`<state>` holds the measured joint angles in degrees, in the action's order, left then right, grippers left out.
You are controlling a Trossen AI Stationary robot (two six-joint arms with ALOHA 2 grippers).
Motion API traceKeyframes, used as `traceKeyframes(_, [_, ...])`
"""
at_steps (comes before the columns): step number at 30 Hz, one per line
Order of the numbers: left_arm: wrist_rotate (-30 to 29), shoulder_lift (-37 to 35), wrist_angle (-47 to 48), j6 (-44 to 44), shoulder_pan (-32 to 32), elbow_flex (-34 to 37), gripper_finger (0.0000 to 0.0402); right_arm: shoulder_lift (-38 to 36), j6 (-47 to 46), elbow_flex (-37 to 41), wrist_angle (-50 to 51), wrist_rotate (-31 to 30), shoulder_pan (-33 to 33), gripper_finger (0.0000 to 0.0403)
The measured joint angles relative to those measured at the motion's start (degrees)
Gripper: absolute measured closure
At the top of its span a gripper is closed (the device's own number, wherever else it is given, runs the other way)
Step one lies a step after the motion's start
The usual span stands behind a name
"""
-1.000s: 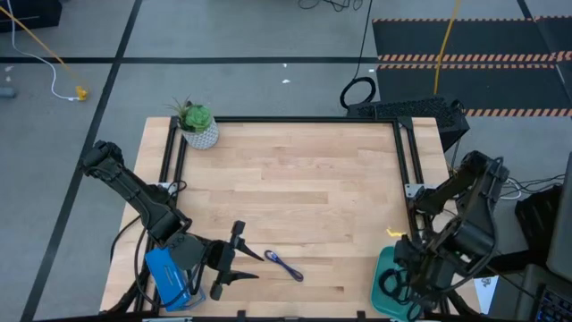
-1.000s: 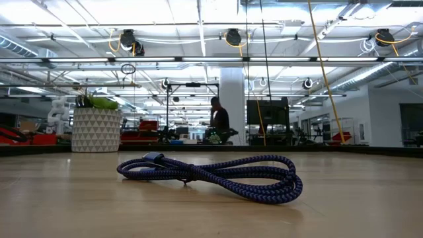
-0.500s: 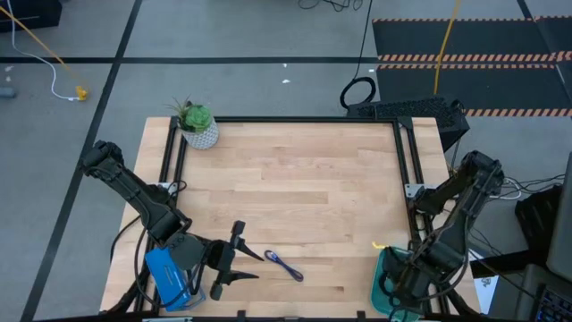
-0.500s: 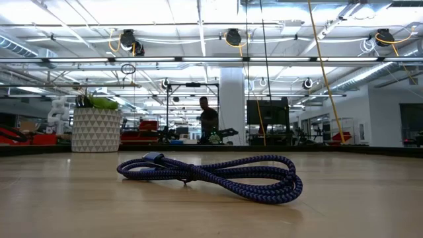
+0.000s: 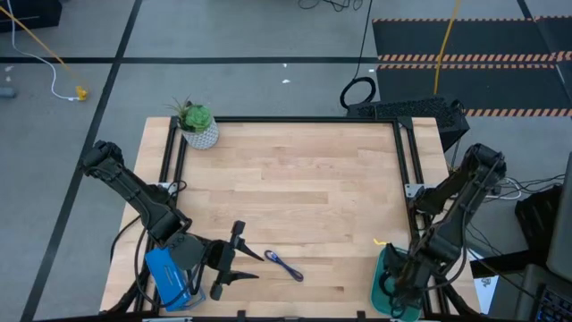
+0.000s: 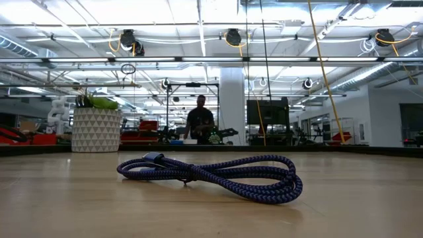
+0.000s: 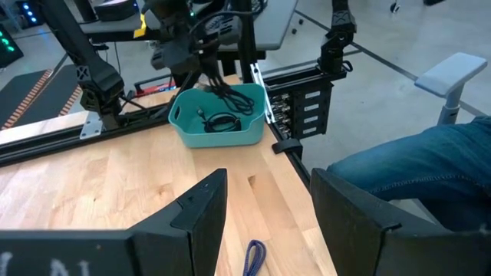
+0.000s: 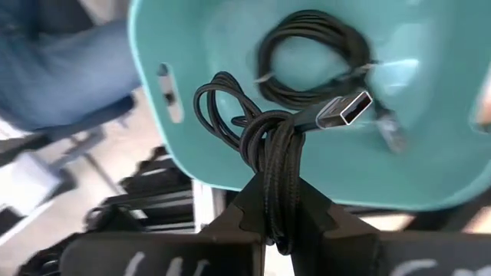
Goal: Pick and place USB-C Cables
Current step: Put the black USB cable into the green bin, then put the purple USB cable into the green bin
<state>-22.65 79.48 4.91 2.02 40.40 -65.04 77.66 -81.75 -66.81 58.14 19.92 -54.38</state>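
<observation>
The blue-purple USB-C cable [image 5: 284,266] [image 6: 211,175] lies coiled on the wood near the near edge. My left gripper [image 5: 246,266] [image 7: 268,215] is open just to its left, and the cable [image 7: 255,257] shows between its fingers without touching them. My right gripper [image 8: 278,207] [image 5: 400,282] hangs over the teal tray [image 5: 382,284] [image 8: 192,146] at the near right corner, shut on a black cable bundle [image 8: 265,138]. A second black cable [image 8: 314,57] [image 7: 222,121] lies coiled on the tray's floor. My right gripper pinches the black cable bundle between its two fingers, across the gathered strands [image 8: 276,180] of the coil. The loops [image 8: 222,103] and the USB plug [image 8: 345,111] stick out past the fingertips. The bundle is lifted clear, hanging over the tray's inside.
A potted plant [image 5: 197,125] [image 6: 96,129] stands at the far left corner. Black frame rails [image 5: 407,165] run along the table's sides. A person's jeans-clad leg [image 7: 414,169] is close beside the near edge, and another person [image 6: 198,122] stands far off in the room.
My right gripper has carried the black bundle toward the near edge and down, from the tray's far rim to over its inside. The left arm and the blue-purple cable have kept still. The person far off in the room has walked left.
</observation>
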Motion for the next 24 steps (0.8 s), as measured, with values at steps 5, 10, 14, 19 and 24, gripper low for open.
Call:
traceKeyframes(5, [0.0,0.0,0.0,0.0,0.0,0.0,0.0211,-3.2,-4.7,7.6,-9.7,1.4,-0.5,0.0386])
traceKeyframes(10, [0.0,0.0,0.0,0.1,0.0,0.0,0.0211,-5.8,-8.1,12.9,-11.9,2.8,-0.8,0.036])
traceKeyframes(14, [0.0,0.0,0.0,0.2,0.0,0.0,0.0211,-7.0,-8.2,14.5,-12.0,2.8,-0.9,0.0318])
traceKeyframes(19, [0.0,0.0,0.0,0.3,0.0,0.0,0.0211,-7.9,-8.4,14.6,-9.4,3.1,-0.9,0.0264])
traceKeyframes(24, [0.0,0.0,0.0,0.5,0.0,0.0,0.0211,-9.7,-12.2,14.6,-6.6,7.3,-0.9,0.0229])
